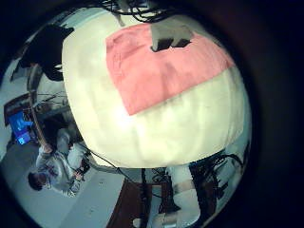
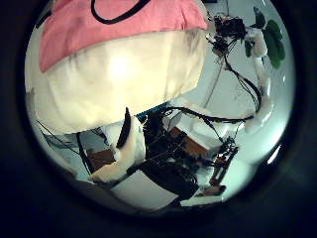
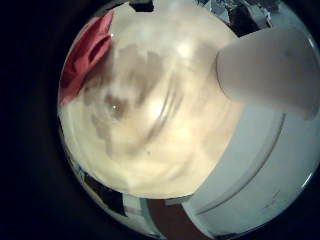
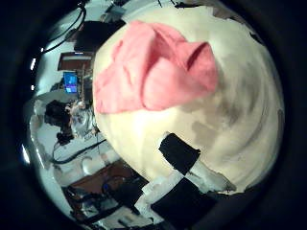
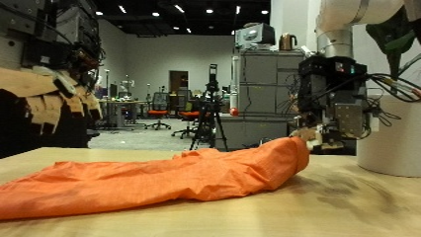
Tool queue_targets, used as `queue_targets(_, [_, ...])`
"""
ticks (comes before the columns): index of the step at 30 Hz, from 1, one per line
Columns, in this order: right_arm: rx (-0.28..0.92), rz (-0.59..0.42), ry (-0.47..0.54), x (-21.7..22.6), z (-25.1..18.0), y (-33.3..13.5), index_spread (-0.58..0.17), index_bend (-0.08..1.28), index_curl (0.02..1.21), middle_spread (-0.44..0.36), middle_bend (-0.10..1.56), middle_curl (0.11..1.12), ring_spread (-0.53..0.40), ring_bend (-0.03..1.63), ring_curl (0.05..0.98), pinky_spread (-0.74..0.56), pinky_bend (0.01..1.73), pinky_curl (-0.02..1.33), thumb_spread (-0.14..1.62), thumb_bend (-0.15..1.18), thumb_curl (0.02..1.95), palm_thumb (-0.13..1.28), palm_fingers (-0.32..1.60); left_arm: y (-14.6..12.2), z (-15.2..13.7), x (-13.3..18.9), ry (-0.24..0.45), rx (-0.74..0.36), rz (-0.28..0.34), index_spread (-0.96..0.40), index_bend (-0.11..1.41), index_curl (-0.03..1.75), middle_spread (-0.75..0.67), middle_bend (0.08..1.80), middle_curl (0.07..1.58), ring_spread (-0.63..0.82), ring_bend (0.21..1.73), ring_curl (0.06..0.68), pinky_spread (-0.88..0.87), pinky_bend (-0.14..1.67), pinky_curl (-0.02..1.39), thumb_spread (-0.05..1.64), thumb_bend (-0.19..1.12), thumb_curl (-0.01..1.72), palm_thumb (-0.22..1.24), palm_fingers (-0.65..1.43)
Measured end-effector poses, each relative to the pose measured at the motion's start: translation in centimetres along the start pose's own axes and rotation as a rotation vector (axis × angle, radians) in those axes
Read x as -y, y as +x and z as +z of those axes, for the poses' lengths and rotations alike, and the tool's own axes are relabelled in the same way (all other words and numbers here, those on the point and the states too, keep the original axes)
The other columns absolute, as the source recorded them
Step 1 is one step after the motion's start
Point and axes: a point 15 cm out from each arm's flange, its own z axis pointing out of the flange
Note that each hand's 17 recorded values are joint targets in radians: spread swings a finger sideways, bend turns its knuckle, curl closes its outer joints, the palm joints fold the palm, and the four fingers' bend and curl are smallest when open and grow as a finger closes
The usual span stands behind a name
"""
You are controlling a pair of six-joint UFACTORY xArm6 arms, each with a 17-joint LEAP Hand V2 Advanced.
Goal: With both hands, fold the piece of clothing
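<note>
Orange garment (image 5: 158, 181) lies rumpled along near table (image 5: 329, 212); we see right hand (image 5: 322, 126) at its far-right end, grasp unclear; left hand's state unclear too.

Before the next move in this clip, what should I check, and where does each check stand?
1. Garment on the table: ok. The orange garment lies fully on the table.
2. Garment spread flat for a fold: not ok. It lies long, bunched and wrinkled.
3. Right hand at the cloth: ok. The right hand hangs at the garment's raised end.
4. Right hand's hold on the cloth: cannot tell. The fingers are not clear against the cloth.
5. Left hand at the cloth: not ok. The left hand sees most of the garment from well above, so it is probably not touching it.
</note>
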Motion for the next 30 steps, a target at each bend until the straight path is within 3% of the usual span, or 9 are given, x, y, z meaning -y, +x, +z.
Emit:
queue_targets(9, [0.002, -0.04, -0.046, 0.7, 2.5, -1.3, -0.252, 0.18, 0.41, 0.004, 0.34, 0.42, 0.03, 0.45, 0.283, 0.19, 0.27, 0.38, 0.97, -0.02, 0.3, 0.57, 0.23, 0.1, 0.2, 0.1, 0.001, -0.001, -0.002, 0.1, 0.15, 0.28, 0.38, 0.17, 0.23, 0.57, 0.44, 0.218, 0.5, 0.36, 0.33, 1.13, -0.02, 0.34, 0.43, -0.05])
queue_targets(12, [0.004, -0.043, -0.049, 0.8, 3.0, -1.3, -0.252, 0.19, 0.41, -0.041, 0.34, 0.41, -0.006, 0.45, 0.278, 0.16, 0.24, 0.36, 0.98, -0.02, 0.31, 0.61, 0.31, 0.2, 0.2, 0.1, 0.0, 0.0, -0.001, 0.09, 0.15, 0.27, 0.38, 0.17, 0.23, 0.57, 0.44, 0.218, 0.5, 0.36, 0.33, 1.13, -0.02, 0.34, 0.43, -0.05])
queue_targets(15, [0.015, -0.043, -0.052, 0.9, 3.5, -1.4, -0.269, 0.23, 0.41, -0.059, 0.39, 0.42, -0.048, 0.47, 0.272, 0.12, 0.19, 0.34, 0.99, 0.0, 0.32, 0.66, 0.45, 0.2, 0.2, 0.1, 0.0, 0.0, -0.002, 0.09, 0.15, 0.27, 0.38, 0.17, 0.23, 0.57, 0.44, 0.218, 0.5, 0.36, 0.33, 1.13, -0.02, 0.34, 0.43, -0.05])
queue_targets(18, [0.013, -0.034, -0.03, 1.2, 3.2, -0.9, -0.316, 0.36, 0.47, -0.096, 0.51, 0.47, -0.168, 0.57, 0.29, -0.01, 0.16, 0.28, 1.0, 0.01, 0.34, 0.77, 0.76, 0.1, 0.2, 0.1, 0.001, 0.002, -0.002, 0.09, 0.15, 0.27, 0.38, 0.17, 0.23, 0.56, 0.44, 0.221, 0.5, 0.36, 0.33, 1.13, -0.02, 0.34, 0.43, -0.05])
queue_targets(21, [-0.008, -0.037, 0.029, 2.0, 2.4, -0.1, -0.348, 0.41, 0.49, -0.147, 0.62, 0.52, -0.251, 0.68, 0.317, -0.2, 0.22, 0.27, 1.01, 0.01, 0.35, 0.83, 1.09, 0.2, 0.2, 0.0, -0.001, -0.001, -0.004, 0.09, 0.15, 0.27, 0.38, 0.17, 0.23, 0.56, 0.44, 0.221, 0.49, 0.36, 0.33, 1.13, -0.02, 0.34, 0.43, -0.05])
queue_targets(23, [-0.012, -0.046, 0.044, 1.8, 1.9, -0.1, -0.356, 0.49, 0.56, -0.16, 0.71, 0.57, -0.279, 0.83, 0.394, -0.36, 0.37, 0.33, 1.02, 0.01, 0.36, 0.87, 1.36, 0.2, 0.0, -0.1, 0.004, 0.0, -0.003, 0.09, 0.15, 0.27, 0.38, 0.17, 0.23, 0.56, 0.44, 0.221, 0.49, 0.36, 0.32, 1.13, -0.02, 0.34, 0.43, -0.05])
queue_targets(24, [-0.011, -0.05, 0.042, 1.5, 2.0, 0.0, -0.358, 0.53, 0.58, -0.162, 0.75, 0.58, -0.279, 0.85, 0.408, -0.38, 0.4, 0.34, 1.03, 0.01, 0.36, 0.88, 1.4, 0.2, -0.1, -0.1, 0.009, 0.002, -0.003, 0.09, 0.15, 0.27, 0.37, 0.17, 0.23, 0.56, 0.44, 0.221, 0.49, 0.36, 0.32, 1.13, -0.02, 0.34, 0.43, -0.05])
queue_targets(25, [-0.007, -0.053, 0.034, 0.9, 2.3, -0.1, -0.364, 0.59, 0.63, -0.168, 0.83, 0.62, -0.279, 0.94, 0.455, -0.45, 0.55, 0.4, 1.04, 0.02, 0.37, 0.92, 1.4, 0.2, -0.3, -0.2, 0.017, 0.004, -0.003, 0.09, 0.16, 0.27, 0.37, 0.18, 0.23, 0.56, 0.44, 0.221, 0.49, 0.36, 0.32, 1.13, -0.02, 0.34, 0.43, -0.04])
queue_targets(30, [0.04, -0.065, 0.022, -2.5, 2.9, -0.1, -0.367, 0.72, 0.73, -0.17, 0.98, 0.7, -0.265, 1.09, 0.527, -0.48, 0.8, 0.51, 1.12, 0.07, 0.41, 1.04, 1.32, 0.3, -0.1, -0.1, 0.012, 0.004, 0.001, 0.1, 0.15, 0.27, 0.36, 0.18, 0.24, 0.56, 0.44, 0.223, 0.49, 0.36, 0.32, 1.13, -0.02, 0.34, 0.43, -0.04])
